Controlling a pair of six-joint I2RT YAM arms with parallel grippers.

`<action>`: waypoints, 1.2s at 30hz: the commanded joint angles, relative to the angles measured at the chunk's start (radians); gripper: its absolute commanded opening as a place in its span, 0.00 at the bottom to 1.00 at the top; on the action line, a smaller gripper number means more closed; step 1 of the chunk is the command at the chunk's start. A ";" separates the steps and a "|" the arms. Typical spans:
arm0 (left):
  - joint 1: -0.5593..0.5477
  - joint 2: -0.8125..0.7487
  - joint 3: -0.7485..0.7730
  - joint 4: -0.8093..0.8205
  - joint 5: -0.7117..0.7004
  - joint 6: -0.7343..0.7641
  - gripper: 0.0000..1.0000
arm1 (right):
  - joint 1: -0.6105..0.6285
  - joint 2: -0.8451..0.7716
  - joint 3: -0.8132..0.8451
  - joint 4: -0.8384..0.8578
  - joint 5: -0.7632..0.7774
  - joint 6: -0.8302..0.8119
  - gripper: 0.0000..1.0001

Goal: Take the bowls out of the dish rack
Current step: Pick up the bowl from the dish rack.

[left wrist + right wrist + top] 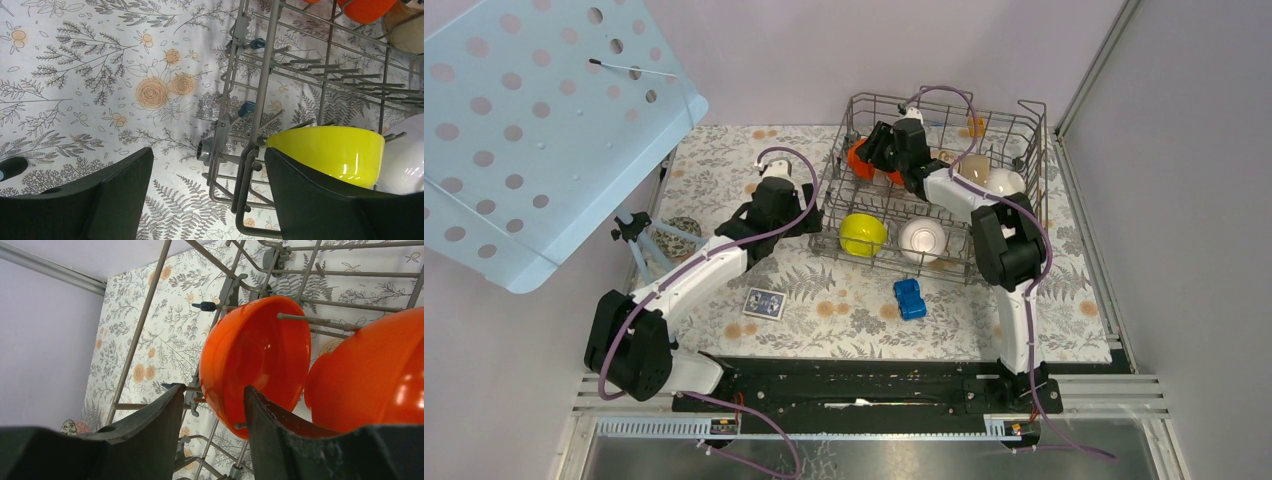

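- Right wrist view: the right claw (212, 392) rises from the bottom edge of the frame, its fingers half spread, and the lower rim of an orange bowl (255, 355) dips into the gap between them.
- That bowl stands on edge among the tines of the dish rack (144, 315). Its hollow faces frame right, and its wall runs up the picture roughly in line with the fingers, so closing would squeeze across the wall.
- The frame-left finger stands clear of the bowl's outer face with bench pattern showing between. The frame-right finger sits on the hollow side, at or very close to the rim. I judge this as straddling the rim, not yet pinching it.
- A second orange bowl (370, 375) fills the right of the frame, just beside the first and outside the claw's gap. Lifting the first one calls for a path away from it and off the tine that crosses its mouth.
- In the top view the right arm reaches into the rack's upper-left corner, so it is much the nearer arm to the orange pair.
- The left claw (209, 152) is spread wide and empty over the bench (75, 75), just outside the rack's wire edge.
- The yellow-green bowl (330, 152) lies at right of that frame, inside the rack.
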 commanded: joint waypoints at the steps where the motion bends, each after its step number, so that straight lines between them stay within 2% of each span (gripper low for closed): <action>1: 0.005 0.003 0.028 0.031 0.020 0.012 0.86 | -0.004 0.016 0.058 0.008 -0.012 -0.016 0.54; 29: 0.004 0.024 0.034 0.029 0.049 0.024 0.84 | -0.048 0.071 0.100 0.105 -0.209 0.087 0.31; 36: 0.005 0.027 0.036 0.029 0.055 0.026 0.83 | -0.050 0.069 0.099 0.129 -0.253 0.115 0.20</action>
